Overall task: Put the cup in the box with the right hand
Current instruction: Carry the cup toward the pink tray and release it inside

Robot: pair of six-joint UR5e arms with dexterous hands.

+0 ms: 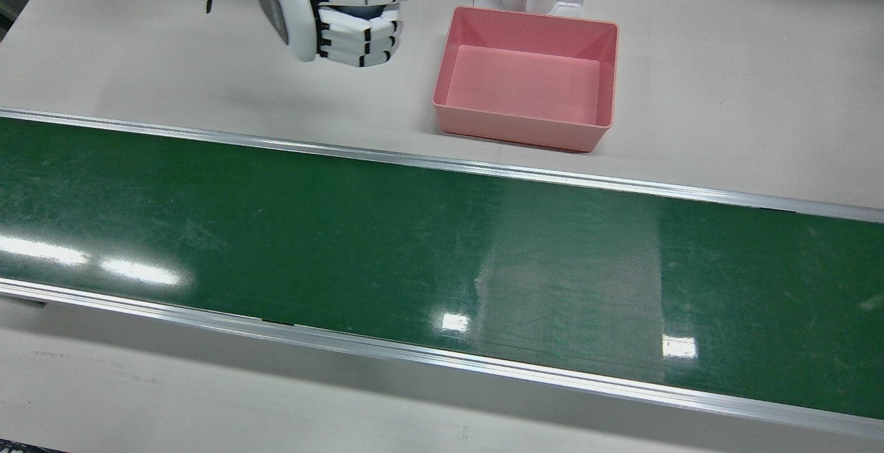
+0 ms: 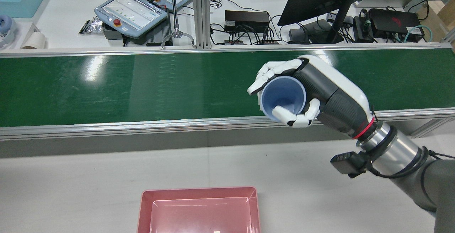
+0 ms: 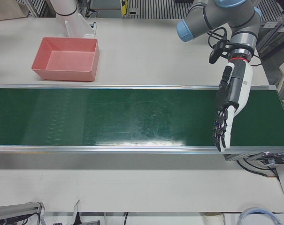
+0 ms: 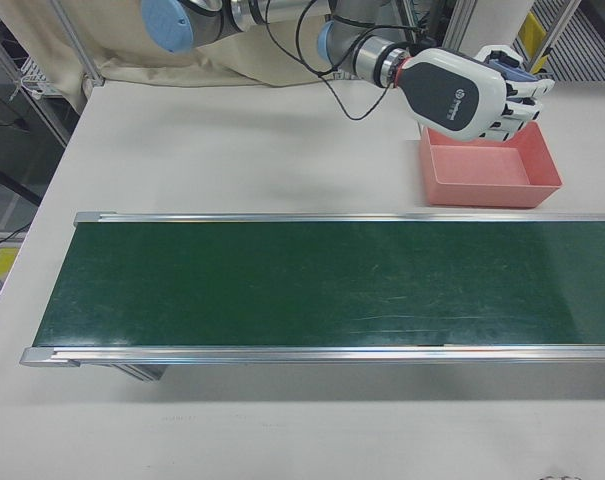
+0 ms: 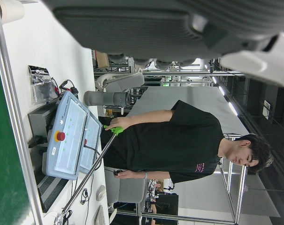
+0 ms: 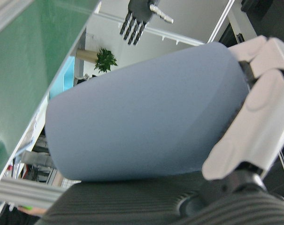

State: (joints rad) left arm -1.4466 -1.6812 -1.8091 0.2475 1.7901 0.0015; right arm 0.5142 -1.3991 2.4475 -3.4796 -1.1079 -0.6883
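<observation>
Blue cup (image 2: 283,98) sits gripped in the right robot hand (image 2: 305,91), raised above the counter (image 1: 173,73) beside the pink box (image 1: 528,80); left robot hand (image 3: 228,110) hangs open, fingers spread.

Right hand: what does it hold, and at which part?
The right hand holds the blue cup, fingers wrapped around its side wall near the rim.

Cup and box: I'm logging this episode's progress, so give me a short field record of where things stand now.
cup: blue cup, held off the table, mouth facing the rear camera
right hand: right hand closed around the cup
box: pink box on the table, nothing inside it
cup vs box: not yet over the box, in the front view
left hand: left hand open, fingers extended over the green belt, holding nothing
</observation>
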